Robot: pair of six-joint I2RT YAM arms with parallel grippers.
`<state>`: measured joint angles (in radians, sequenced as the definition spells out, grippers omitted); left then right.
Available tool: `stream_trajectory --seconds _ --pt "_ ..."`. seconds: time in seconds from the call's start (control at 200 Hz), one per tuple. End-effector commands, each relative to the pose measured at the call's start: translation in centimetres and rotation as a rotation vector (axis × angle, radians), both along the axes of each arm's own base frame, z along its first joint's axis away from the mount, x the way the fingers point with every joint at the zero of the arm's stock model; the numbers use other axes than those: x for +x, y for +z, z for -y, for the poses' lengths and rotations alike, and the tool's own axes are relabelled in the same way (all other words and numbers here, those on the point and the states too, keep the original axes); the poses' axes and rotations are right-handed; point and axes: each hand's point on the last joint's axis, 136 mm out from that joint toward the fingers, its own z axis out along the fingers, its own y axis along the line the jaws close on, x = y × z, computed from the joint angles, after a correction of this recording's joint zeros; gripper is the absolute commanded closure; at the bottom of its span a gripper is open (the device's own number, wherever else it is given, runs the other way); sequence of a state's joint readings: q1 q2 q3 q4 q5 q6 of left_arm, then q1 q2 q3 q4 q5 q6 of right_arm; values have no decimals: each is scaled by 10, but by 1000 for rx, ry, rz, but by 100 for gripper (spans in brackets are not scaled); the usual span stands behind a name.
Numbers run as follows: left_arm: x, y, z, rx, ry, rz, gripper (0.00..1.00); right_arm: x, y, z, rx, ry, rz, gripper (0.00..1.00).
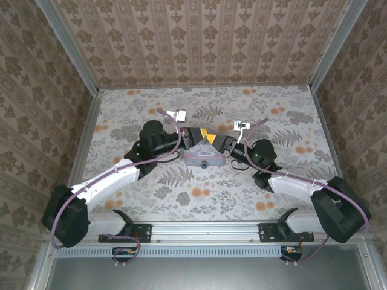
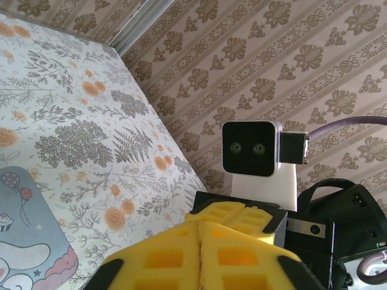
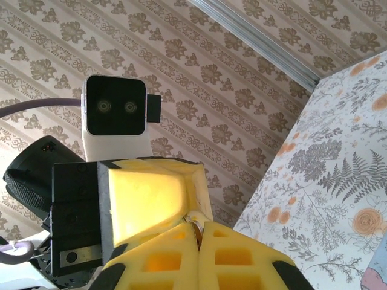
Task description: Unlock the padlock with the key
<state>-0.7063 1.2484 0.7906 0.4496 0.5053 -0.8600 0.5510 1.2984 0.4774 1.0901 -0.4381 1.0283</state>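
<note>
The padlock is a tiny blue dot on the near side of the tin, well below where your two grippers meet. Your left gripper has its yellow pads pressed together; what it holds, you can't tell. Your right gripper is squeezed shut too, with a tiny silvery bit at its tips, touching the left gripper.
</note>
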Motion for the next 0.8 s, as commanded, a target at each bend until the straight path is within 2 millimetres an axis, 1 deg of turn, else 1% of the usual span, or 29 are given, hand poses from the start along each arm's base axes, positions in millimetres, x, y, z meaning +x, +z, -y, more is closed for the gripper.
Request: stream_trajectory --seconds 0.0,0.06,0.12,0.18,0.26,0.335,0.465,0.545,0.62,0.7,0.775,0.795 --pt "1 11 -13 -19 61 19 63 5 6 3 11 -38 1 100" --pt "4 11 -25 -21 107 11 44 8 -1 5 -9 -57 -24 100" --pt "4 10 -36 -20 141 -1 30 11 -8 8 -28 -77 -50 100" --pt "4 5 -47 -13 175 -11 21 15 -15 12 -47 -99 -83 100" --pt "0 -6 -59 30 209 -32 13 20 -25 17 -84 -126 -124 100" --pt "-5 -20 -66 101 218 -41 9 26 -34 23 -122 -161 -163 100" --pt "-14 -51 -72 236 218 -41 7 41 -49 36 -185 -238 -239 100" --pt "-20 -74 -68 305 186 -46 6 51 -58 45 -205 -287 -276 100" --pt "-27 -103 -62 369 145 -73 6 59 -64 49 -214 -305 -302 100" --pt "-36 -134 -53 437 104 -91 6 67 -73 48 -233 -307 -336 100" --pt "-44 -157 -43 484 69 -85 7 75 -79 44 -241 -288 -355 100" --pt "-45 -163 -42 499 62 -85 7 76 -77 42 -238 -280 -353 100"
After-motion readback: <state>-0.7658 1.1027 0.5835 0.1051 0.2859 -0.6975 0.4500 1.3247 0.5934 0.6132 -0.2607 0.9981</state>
